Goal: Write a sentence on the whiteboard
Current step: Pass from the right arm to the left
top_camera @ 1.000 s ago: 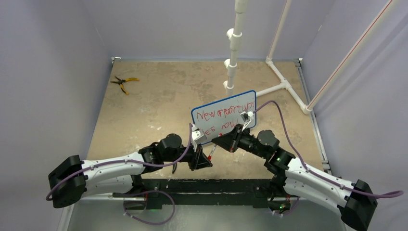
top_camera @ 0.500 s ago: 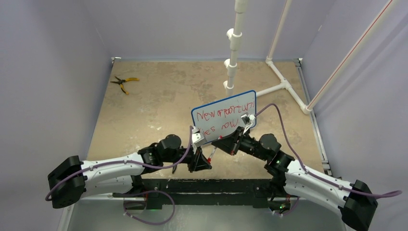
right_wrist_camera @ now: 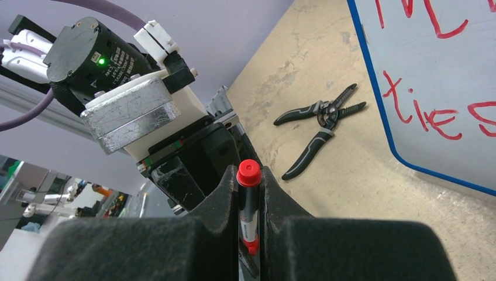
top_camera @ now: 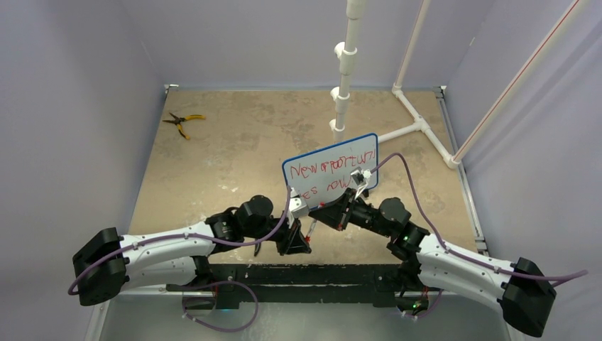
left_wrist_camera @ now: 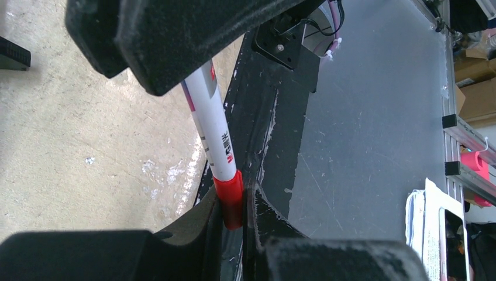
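The whiteboard point(top_camera: 330, 170) stands upright mid-table, blue-framed, its lower left corner also in the right wrist view point(right_wrist_camera: 433, 70). The sentence point(top_camera: 332, 169) runs across it in red, in two rows; part of the lower row point(right_wrist_camera: 424, 114) shows up close. In front of the board a red-and-white marker point(top_camera: 312, 227) spans between both grippers. My left gripper point(left_wrist_camera: 234, 205) is shut on the marker's point(left_wrist_camera: 213, 132) red end, low in front of the board point(top_camera: 304, 240). My right gripper point(right_wrist_camera: 248, 181) is shut on the marker's point(right_wrist_camera: 248, 173) other end, whose red tip sticks out past the fingers; it sits just above the left one point(top_camera: 325, 209).
Pliers point(top_camera: 182, 122) lie at the far left of the tan table point(top_camera: 234, 149) and another pair shows in the right wrist view point(right_wrist_camera: 319, 132). A white pipe post point(top_camera: 343, 71) and pipe braces point(top_camera: 419, 124) stand behind the board. A black strip point(top_camera: 305, 273) runs along the near edge.
The right gripper has edged slightly toward the left gripper, and the left gripper has barely moved. Both stay shut on the marker. The board has not moved.
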Controlling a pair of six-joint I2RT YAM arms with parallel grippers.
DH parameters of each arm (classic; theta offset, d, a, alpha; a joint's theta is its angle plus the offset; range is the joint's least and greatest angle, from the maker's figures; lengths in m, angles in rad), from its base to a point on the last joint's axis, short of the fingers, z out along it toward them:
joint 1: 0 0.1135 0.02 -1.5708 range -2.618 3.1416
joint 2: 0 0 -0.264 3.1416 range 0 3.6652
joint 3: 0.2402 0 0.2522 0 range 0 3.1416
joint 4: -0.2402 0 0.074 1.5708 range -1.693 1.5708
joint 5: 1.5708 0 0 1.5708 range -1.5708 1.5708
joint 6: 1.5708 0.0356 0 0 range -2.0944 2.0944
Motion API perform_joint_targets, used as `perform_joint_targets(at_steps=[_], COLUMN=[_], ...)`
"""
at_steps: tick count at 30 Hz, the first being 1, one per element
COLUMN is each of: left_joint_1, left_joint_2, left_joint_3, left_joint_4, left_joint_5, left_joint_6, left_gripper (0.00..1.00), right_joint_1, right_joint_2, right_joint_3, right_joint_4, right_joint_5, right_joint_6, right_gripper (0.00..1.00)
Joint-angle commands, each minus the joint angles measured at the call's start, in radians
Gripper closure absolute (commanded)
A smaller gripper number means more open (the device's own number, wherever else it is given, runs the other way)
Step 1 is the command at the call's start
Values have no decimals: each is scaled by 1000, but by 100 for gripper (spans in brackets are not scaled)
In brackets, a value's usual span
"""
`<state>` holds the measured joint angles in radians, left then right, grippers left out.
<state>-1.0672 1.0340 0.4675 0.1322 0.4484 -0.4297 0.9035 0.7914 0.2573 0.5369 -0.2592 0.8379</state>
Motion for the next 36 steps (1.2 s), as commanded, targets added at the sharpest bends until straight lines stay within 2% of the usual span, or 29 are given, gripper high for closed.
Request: perform_joint_targets(at_steps=[1, 25, 28, 34, 36], left_joint_1=[6, 110, 117, 118, 118], left_joint_2=[-50, -45, -50, -98, -130], left_joint_3=[150, 180, 180, 150, 123], left_joint_4=[361, 414, 382, 180, 116], left_joint_5=[0, 120, 112, 9, -23], left_joint_6=[76, 19, 26, 76, 76], left_gripper=[100, 100, 100, 100, 100], right_joint_1=[49, 94, 94, 94, 94], right_joint_2=[53, 150, 124, -11, -55], right_joint_3=[-56, -59, -45, 20, 44], right_joint_4=[-171, -167, -191, -298, -343], right_joint_5=[-147, -240, -208, -43, 22], right_joint_6=[6, -59, -56, -31, -16], right_gripper=[100, 100, 100, 100, 92])
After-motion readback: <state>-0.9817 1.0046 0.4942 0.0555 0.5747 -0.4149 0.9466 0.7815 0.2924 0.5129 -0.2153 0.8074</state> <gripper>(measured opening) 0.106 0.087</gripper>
